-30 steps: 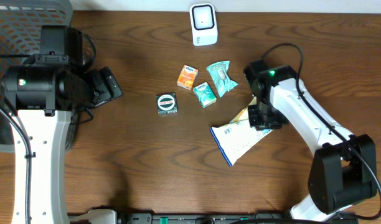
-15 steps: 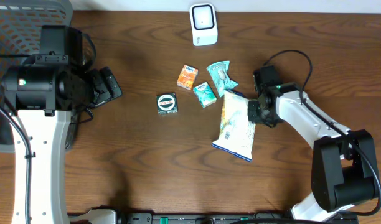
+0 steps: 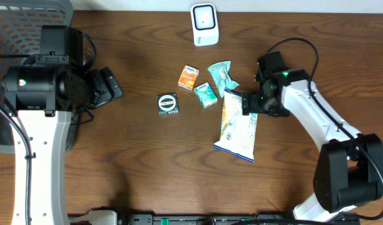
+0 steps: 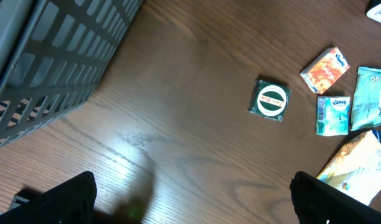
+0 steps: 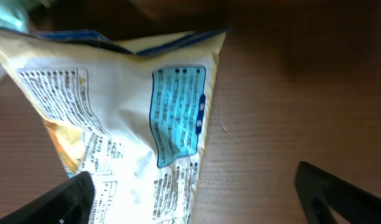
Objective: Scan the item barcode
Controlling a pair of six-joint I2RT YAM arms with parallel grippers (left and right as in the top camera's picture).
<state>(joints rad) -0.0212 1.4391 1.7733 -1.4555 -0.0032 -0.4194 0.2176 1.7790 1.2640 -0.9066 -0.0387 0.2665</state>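
Lying flat on the wooden table point(image 3: 148, 156), the snack bag point(image 3: 236, 128) has its top edge just beside a teal pouch point(image 3: 221, 76). Right gripper point(image 3: 248, 104) is at the bag's upper right corner, fingers point(image 5: 66, 199) spread wide, gripping nothing. Left gripper point(image 3: 111, 87) hangs near the grey basket point(image 3: 16, 25), fingers wide, empty. White scanner point(image 3: 204, 24) stands at the far edge, well apart from the bag.
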